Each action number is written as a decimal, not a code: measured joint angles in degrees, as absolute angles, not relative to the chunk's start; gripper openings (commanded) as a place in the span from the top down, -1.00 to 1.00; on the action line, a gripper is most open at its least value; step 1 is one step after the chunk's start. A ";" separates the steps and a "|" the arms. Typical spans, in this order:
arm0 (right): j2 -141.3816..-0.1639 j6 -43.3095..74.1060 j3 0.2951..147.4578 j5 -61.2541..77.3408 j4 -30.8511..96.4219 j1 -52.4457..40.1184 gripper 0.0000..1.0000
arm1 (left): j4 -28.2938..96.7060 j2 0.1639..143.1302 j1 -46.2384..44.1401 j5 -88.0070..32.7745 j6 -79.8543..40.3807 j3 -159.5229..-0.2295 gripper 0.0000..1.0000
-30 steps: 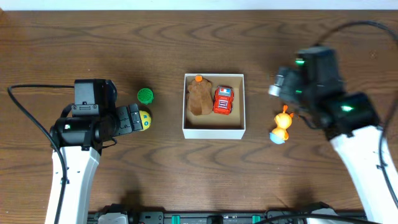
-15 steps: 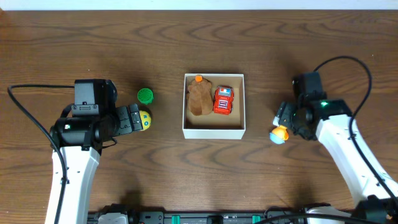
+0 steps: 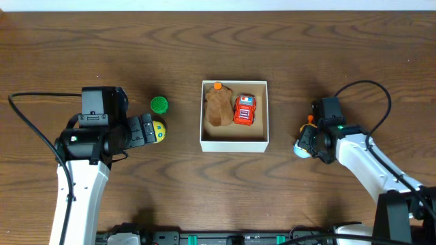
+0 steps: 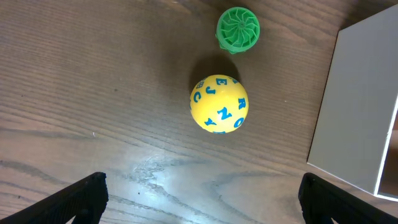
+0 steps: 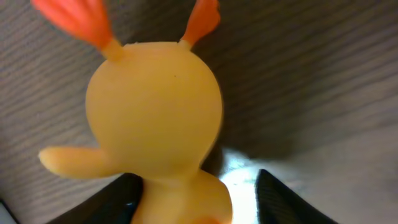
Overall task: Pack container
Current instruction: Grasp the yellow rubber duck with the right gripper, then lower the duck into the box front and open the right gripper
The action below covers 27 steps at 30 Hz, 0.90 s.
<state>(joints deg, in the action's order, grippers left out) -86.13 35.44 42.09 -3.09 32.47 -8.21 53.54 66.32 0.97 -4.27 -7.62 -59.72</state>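
Observation:
The container [image 3: 234, 145] is a square white box in the middle of the overhead view. A brown toy [image 3: 219, 109] and a red toy car [image 3: 245, 110] lie inside it. My right gripper [image 3: 308, 139] is low over a yellow-orange horned toy [image 5: 155, 106] animal. Its jaws are open and straddle the toy's body [image 5: 193, 199]: the left finger [image 5: 118, 199] touches it, the right stands apart. My left gripper [image 3: 148, 129] is open and empty beside a yellow lettered ball [image 4: 219, 104]. The ball lies ahead of the open jaws [image 4: 202, 205].
A green ribbed cap [image 4: 237, 29] lies just beyond the ball, also seen from overhead [image 3: 159, 104]. The container's white side wall [image 4: 354, 106] stands at the right of the left wrist view. Dark cables loop from both arms over the wooden table.
My right arm has come down from high above the table and its gripper now sits around the horned toy animal. The left arm, ball and container have not moved.

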 measured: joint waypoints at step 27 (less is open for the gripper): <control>-82.11 7.25 76.99 -1.80 49.65 -34.63 0.97 | 53.54 66.32 0.97 -4.27 -7.62 -59.72 -0.96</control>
<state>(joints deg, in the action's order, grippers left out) -82.11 7.25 76.99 -1.80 49.65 -34.63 53.54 66.32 0.97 -4.27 -7.62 -59.72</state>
